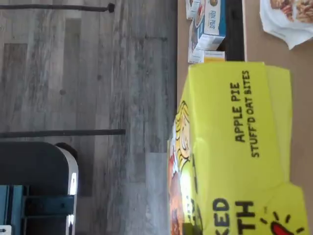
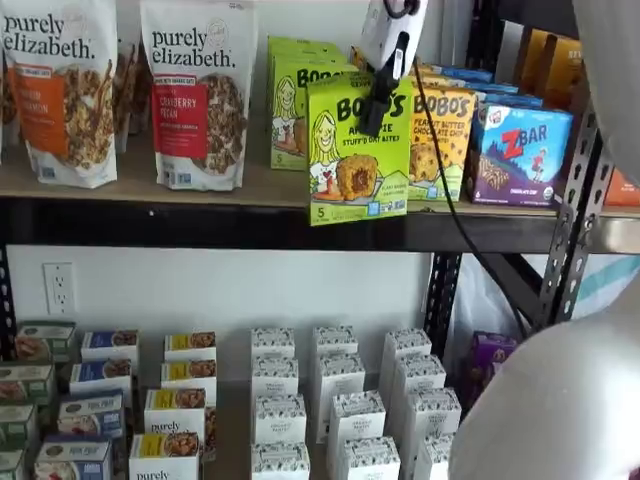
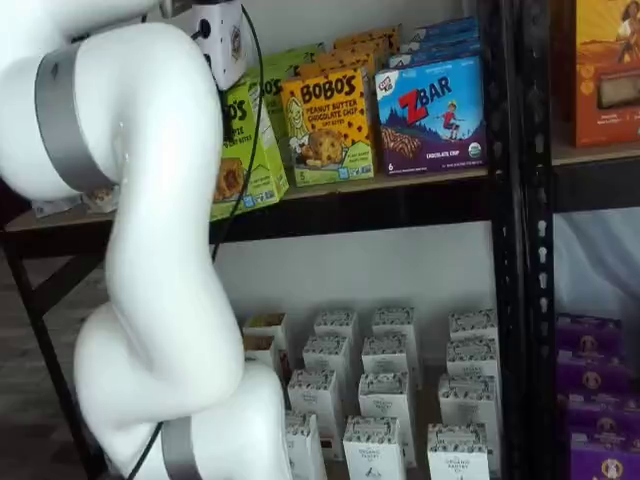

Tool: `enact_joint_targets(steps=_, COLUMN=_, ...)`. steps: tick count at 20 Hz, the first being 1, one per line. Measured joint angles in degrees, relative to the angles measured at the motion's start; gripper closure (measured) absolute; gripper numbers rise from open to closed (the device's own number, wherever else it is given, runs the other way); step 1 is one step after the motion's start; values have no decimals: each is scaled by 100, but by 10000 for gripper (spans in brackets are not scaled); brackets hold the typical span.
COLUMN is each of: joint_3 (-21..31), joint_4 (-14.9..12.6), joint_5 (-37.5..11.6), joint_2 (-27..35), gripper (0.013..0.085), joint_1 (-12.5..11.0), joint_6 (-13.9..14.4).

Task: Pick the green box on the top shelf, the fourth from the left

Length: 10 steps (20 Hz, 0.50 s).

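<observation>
The green box (image 2: pixel 358 150) is a lime carton reading "Apple Pie Stuff'd Oat Bites". It hangs in front of the top shelf (image 2: pixel 150 190), slightly tilted, with its lower edge down over the black front beam. My gripper (image 2: pixel 378 100) comes down from above, and a black finger lies against the box's upper front; it is shut on the box. In a shelf view the arm partly hides the green box (image 3: pixel 245 150). The wrist view shows the green box (image 1: pixel 234 147) very close, turned on its side.
More green boxes (image 2: pixel 295 90) stand behind on the shelf. A yellow-orange Bobo's box (image 2: pixel 440 140) and a blue ZBar box (image 2: pixel 520 155) stand to the right, granola bags (image 2: pixel 200 90) to the left. A black rack upright (image 2: pixel 575 220) rises at the right. White cartons (image 2: pixel 340 410) fill the lower shelf.
</observation>
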Motion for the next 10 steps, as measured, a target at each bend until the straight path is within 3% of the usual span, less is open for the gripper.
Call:
enact_joint_targets(steps=6, joint_3=178, joint_4=46, joint_5=146, joint_2=-225, gripper=730, joint_1=-128, joint_6=-107)
enact_joint_targets(steps=10, joint_3=406, joint_4=-62, joint_5=127, joint_2=-469, gripper=730, joint_1=-141, joint_6=-136)
